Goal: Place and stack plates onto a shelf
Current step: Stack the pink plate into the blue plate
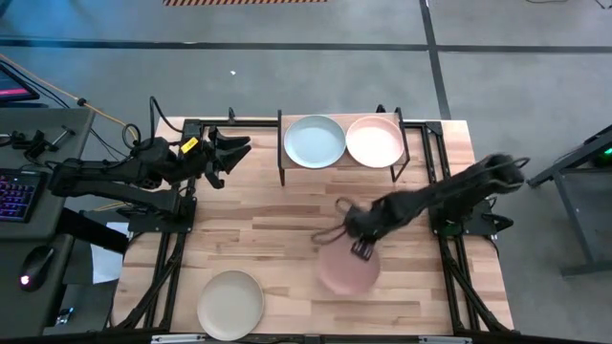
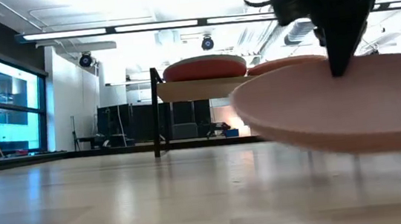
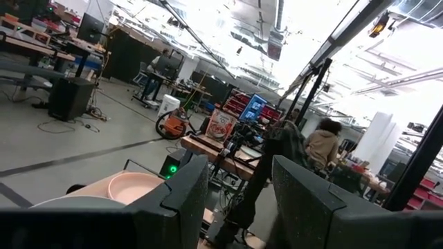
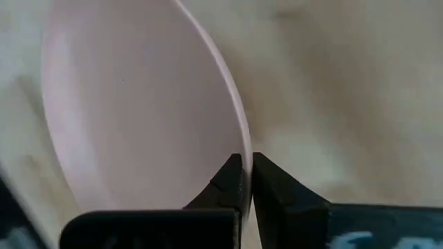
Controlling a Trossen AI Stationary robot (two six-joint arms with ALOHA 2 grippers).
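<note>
Table (image 1: 277, 239): wide wooden top, right arm stretched over its middle, left arm parked at the far left edge beside the shelf's end.

Shelf (image 1: 341, 168): beyond the right gripper, at the back of the table. On top sat a blue-grey plate (image 1: 315, 141) and a peach plate (image 1: 374, 140) side by side; the low view showed a red plate (image 2: 204, 68) under the left-hand stack.

Pink plate (image 1: 348, 268): pinched at its rim by the right gripper (image 1: 362, 250), clear of the table by the low view and hanging tilted. A cream plate (image 1: 230, 304) lay well off to the gripper's left, at the near edge of the table.

Judgement on the step: carrying the pink plate to the shelf. It should be brought level, raised above the stacks before crossing the shelf's edge, centred over one stack, then lowered until it seats before release. A rim pinch gives little hold, so slow travel seems wise.

Right gripper: fingers (image 4: 232, 181) closed narrow on the pink plate's edge, one either side of the rim.

Left gripper (image 3: 239, 197): fingers apart, holding nothing.
</note>
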